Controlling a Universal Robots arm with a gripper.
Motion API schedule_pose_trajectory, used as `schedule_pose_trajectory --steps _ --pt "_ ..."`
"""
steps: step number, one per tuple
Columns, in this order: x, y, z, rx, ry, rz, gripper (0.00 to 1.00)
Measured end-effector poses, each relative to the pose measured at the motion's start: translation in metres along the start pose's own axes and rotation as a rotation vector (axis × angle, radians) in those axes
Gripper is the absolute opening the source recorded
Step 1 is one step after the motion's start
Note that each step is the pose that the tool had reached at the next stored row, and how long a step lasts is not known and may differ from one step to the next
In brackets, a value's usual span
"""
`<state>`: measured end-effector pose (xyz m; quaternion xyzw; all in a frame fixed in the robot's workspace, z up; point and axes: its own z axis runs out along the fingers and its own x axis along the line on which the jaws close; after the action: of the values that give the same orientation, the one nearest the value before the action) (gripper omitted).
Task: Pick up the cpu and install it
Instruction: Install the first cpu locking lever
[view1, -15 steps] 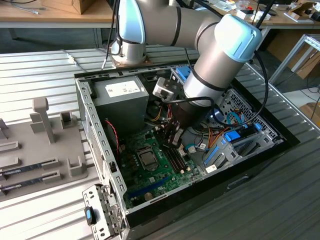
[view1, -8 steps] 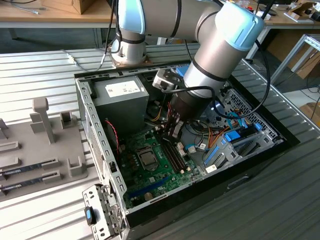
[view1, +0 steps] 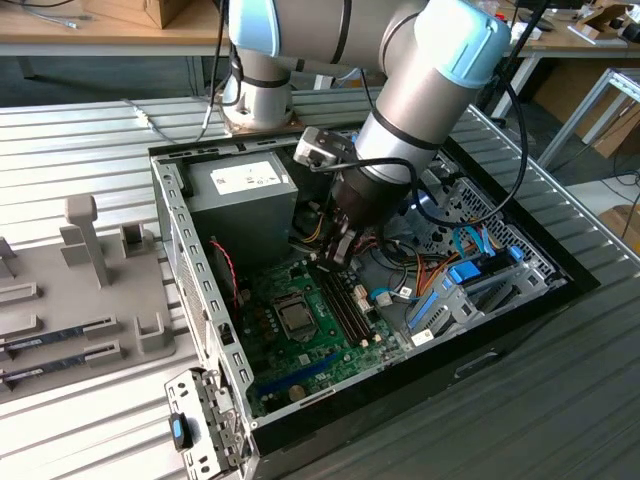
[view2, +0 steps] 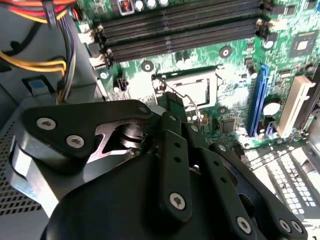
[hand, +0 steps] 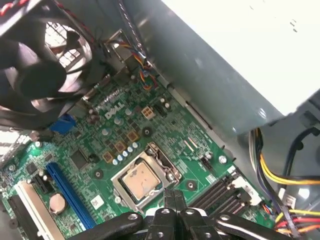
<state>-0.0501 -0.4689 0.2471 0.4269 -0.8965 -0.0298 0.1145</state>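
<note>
Inside the open computer case (view1: 190, 260), as the exterior view shows it, the arm reaches down from the far edge and the gripper (view1: 338, 255) hangs over the green motherboard (view1: 268, 300). It sits just beside the grey power-supply box (view1: 245, 195), above the far end of the memory slots (view1: 345, 300). The cpu (view1: 297, 318) lies flat in its socket near the middle of the motherboard. It is apart from the gripper, on the side toward the case's near corner, with the socket beside the memory slots. Outside the case, at the exterior view's left, a grey fixture tray (view1: 90, 290) rests on the slatted table.

Second wrist view: the gripper (view2: 172, 102) points at the socket, and its black fingers (view2: 176, 150) are drawn close together with nothing visible between them. The pale square in the socket just past the tip is probably the cpu (view2: 192, 92); glare makes this uncertain. The memory slots (view2: 185, 30) run along the board beyond it.

First wrist view: the cpu (hand: 140, 180) is seated in the socket frame, metal top upward. The gripper (hand: 175, 195) is narrow, empty and just beside the socket's edge, not touching the chip. The memory slots (hand: 220, 192) lie to one side, and a black fan (hand: 40, 75) stands at the motherboard's far edge.
</note>
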Motion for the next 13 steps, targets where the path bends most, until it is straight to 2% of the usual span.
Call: schedule_pose_trajectory --steps 3,7,13 --pt "0.0035 0.0041 0.0013 -0.0001 -0.0001 0.0 0.11" --pt "0.0098 0.0011 0.0026 -0.001 -0.0014 -0.001 0.11" --pt "0.012 -0.0014 0.0051 -0.0023 -0.003 -0.002 0.11"
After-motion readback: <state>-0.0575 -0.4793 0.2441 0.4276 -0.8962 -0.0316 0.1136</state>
